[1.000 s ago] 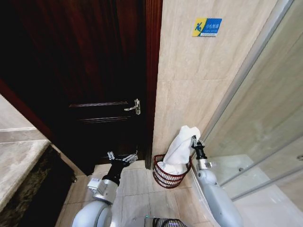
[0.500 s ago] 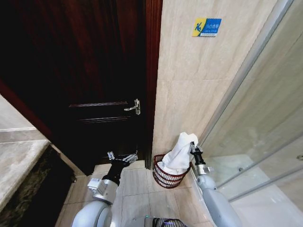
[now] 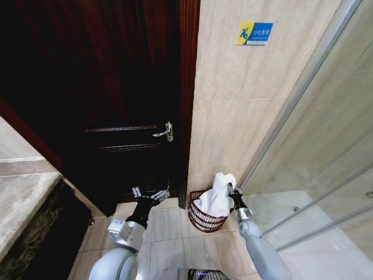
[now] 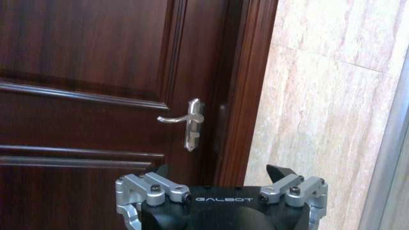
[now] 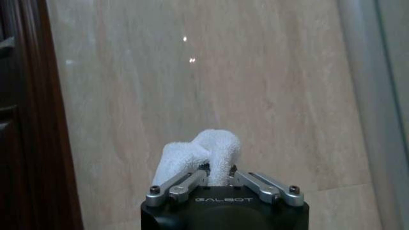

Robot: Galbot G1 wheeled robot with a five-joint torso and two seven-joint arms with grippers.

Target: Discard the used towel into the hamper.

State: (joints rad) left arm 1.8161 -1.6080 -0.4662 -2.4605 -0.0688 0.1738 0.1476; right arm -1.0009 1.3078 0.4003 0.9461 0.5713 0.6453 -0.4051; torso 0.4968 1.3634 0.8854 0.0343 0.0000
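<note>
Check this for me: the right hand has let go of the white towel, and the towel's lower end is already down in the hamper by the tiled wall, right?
Not quite. The right hand is shut on the towel, as the right wrist view shows: its fingers pinch the cloth. The rest holds: in the head view the towel's lower end sits in the hamper by the tiled wall.

Our right arm reaches forward toward one o'clock, its right gripper (image 3: pixel 231 189) pinched closed on the white towel (image 3: pixel 217 192). Our left arm is bent low at eleven o'clock, its left gripper (image 3: pixel 150 193) raised with fingers spread wide, holding nothing.
</note>
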